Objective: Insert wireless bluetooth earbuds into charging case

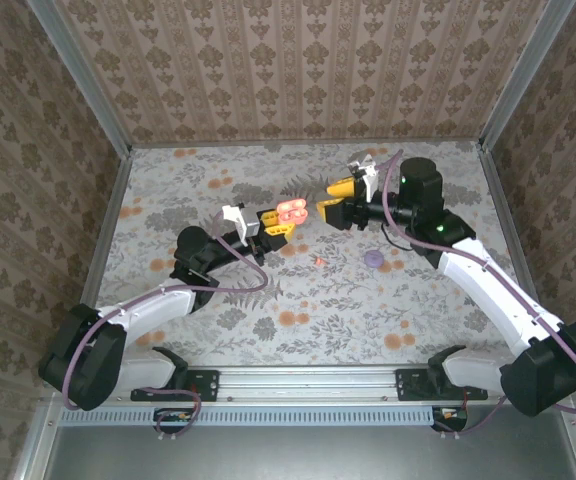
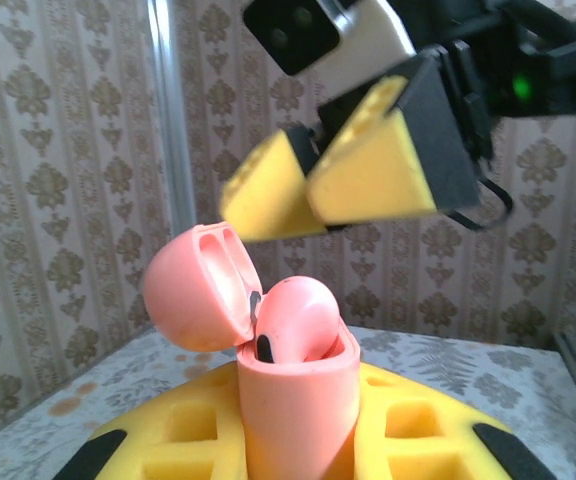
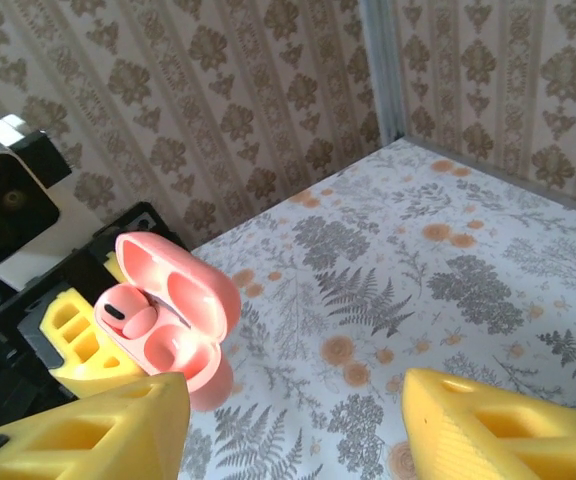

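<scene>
On the flower-printed table (image 1: pixel 448 300), two arms meet near its middle. The left gripper (image 1: pixel 280 220) is pinched onto the lower body of the charging case (image 2: pixel 298 400) and holds it upright off the surface, with the lid swung back on its hinge. The right gripper (image 1: pixel 336 198) hangs just beside and above the case, its yellow fingers (image 3: pixel 88 430) spread apart with nothing between them.

A purple disc (image 1: pixel 374 258) lies on the table toward the right arm and has no part in the job. One earbud (image 2: pixel 298 315) sits in the case, its rounded head proud of the rim; from the right wrist camera the socket beside it looks vacant. A tiny pink piece (image 1: pixel 319 260), most likely the second earbud, lies on the table between the case and the disc, touching neither.

The case looks light, hard and glossy, so it would probably slip in a loose grip. The hold low on its body seems sound, since it leaves the lid and both sockets free. The loose earbud should be featherlight, smooth and rounded, apt to squirt from the pads. A gentle pinch across its head, stem hanging down, would suit it best, though it is too small here to tell how it lies.
</scene>
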You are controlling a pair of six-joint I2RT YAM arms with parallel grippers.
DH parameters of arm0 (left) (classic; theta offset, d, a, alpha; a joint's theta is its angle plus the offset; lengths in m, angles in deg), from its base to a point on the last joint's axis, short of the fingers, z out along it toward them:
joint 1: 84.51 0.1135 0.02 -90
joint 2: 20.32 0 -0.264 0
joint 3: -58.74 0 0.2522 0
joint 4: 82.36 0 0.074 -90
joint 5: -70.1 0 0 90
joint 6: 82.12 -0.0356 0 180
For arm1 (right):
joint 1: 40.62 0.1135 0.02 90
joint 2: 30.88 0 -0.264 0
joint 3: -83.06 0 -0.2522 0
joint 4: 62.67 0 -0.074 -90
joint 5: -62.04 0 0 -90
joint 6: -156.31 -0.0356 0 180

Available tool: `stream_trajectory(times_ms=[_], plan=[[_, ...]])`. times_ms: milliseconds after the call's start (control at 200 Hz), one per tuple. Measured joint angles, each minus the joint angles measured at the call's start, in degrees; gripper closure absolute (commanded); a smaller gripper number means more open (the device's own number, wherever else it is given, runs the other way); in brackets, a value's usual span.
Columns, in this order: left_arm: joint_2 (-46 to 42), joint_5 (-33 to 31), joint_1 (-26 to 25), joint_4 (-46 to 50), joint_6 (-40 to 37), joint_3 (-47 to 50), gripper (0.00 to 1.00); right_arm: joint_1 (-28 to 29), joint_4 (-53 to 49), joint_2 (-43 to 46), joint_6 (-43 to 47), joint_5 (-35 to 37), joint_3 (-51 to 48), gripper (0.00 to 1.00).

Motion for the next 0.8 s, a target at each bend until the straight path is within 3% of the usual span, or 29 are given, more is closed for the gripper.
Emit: stream_trajectory(times_ms=[380,800], plan=[[0.0,5.6,0.0,1.6,0.0,-1.7,0.84,-0.5,-9.0,-5.6,6.9,-14.7,6.1,0.38],[0.0,7.3,0.0,2.0,0.0,-2.2,0.84,-0.5,-8.9,-11.6,5.7,-23.8,10.0,0.48]])
